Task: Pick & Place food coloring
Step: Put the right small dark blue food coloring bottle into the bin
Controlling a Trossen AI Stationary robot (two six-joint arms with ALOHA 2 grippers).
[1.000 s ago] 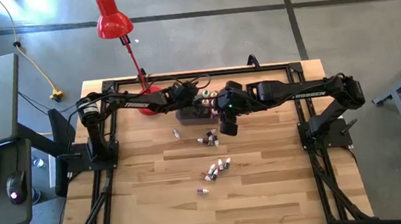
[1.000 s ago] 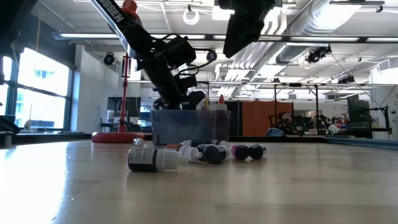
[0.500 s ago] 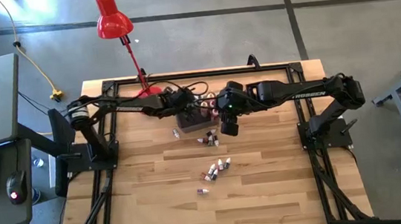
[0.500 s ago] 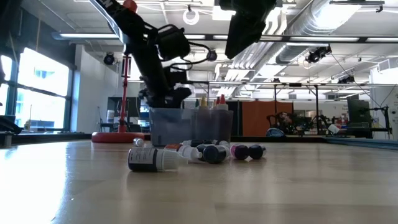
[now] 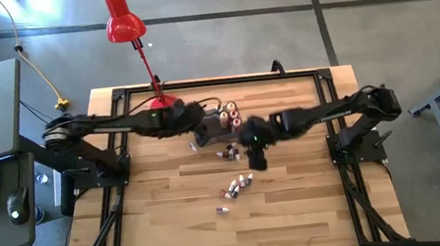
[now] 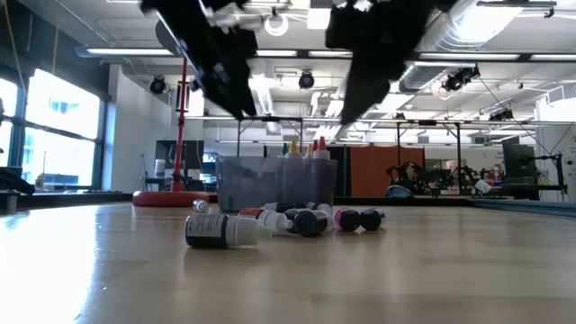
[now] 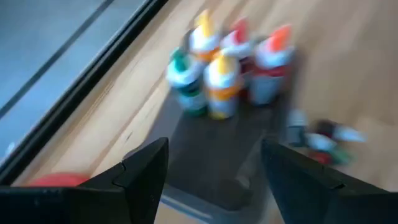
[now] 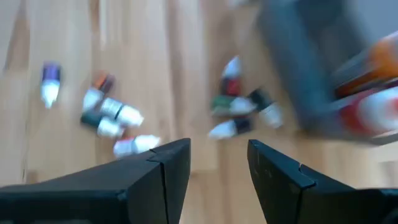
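While several food coloring bottles [image 5: 228, 115] stand upright in the grey bin [image 5: 206, 127] near the table's far edge, we see loose bottles [image 5: 237, 184] lying on open wood toward mid-table. Our left gripper [image 7: 211, 163] hangs above the bin, jaws spread and empty. Our right gripper [image 8: 217, 158] hovers over the loose ones, jaws parted, holding nothing. The low view shows a dark bottle [image 6: 214, 230] lying nearest.

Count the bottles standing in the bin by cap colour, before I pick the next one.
Green cap: 1
Yellow cap: 2
Red or orange-red cap: 2
Total: 5 bottles, all upright at one end of the grey bin.
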